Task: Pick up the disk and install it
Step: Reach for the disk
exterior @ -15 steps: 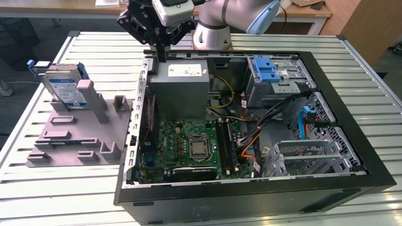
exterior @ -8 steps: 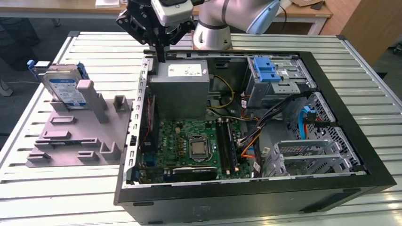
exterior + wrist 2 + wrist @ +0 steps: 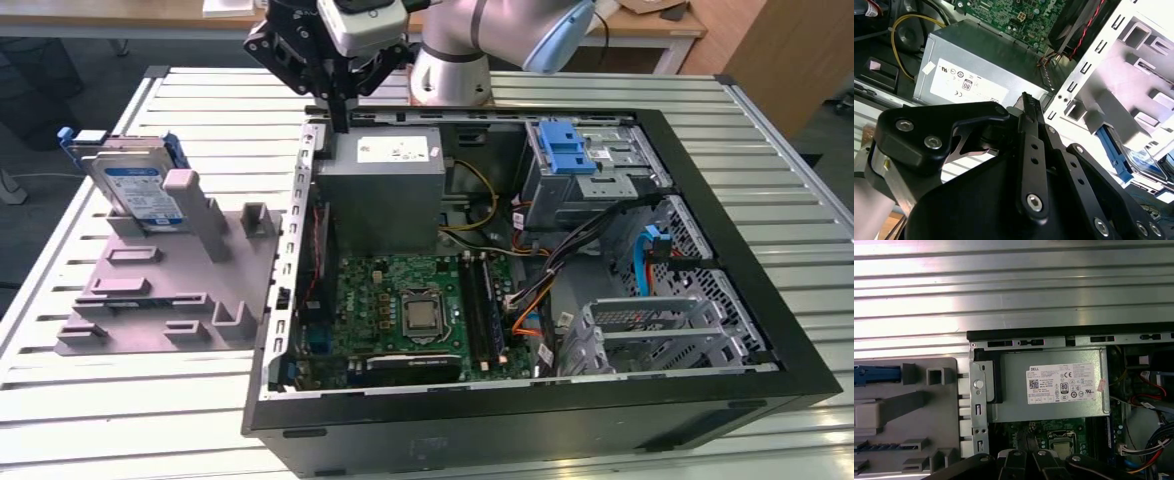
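**Gripper.** The gripper (image 3: 342, 120) is hanging fingers-down from the arm (image 3: 494, 40), over the far rim of the open computer case (image 3: 761, 250). It is sitting just above the rear edge of the power-supply box (image 3: 384, 185). Its fingers are lying pressed together into one narrow tip and are gripping nothing. The second wrist view is showing the gripper (image 3: 1026, 100) side-on, so a hairline gap cannot be ruled out.

**Beneath the gripper.** The power-supply box (image 3: 1051, 385) is sitting in the corner of the case, its white sticker (image 3: 1064, 385) facing up. The green motherboard (image 3: 407, 310) is lying beside it on the case floor. A grey drive cage (image 3: 574, 160) with a blue latch is occupying the far corner toward the exterior view's right.

**Task object.** The disk (image 3: 136, 190) is standing on edge in a slot of the grey fixture (image 3: 174, 290), outside the case at the exterior view's left and well apart from the gripper. Its blue carrier (image 3: 1115, 150) is framing it, and the first wrist view is catching the carrier (image 3: 876, 374) at the fixture's edge.

**Support.** Case and fixture are both resting on the slatted metal desk (image 3: 134, 420).
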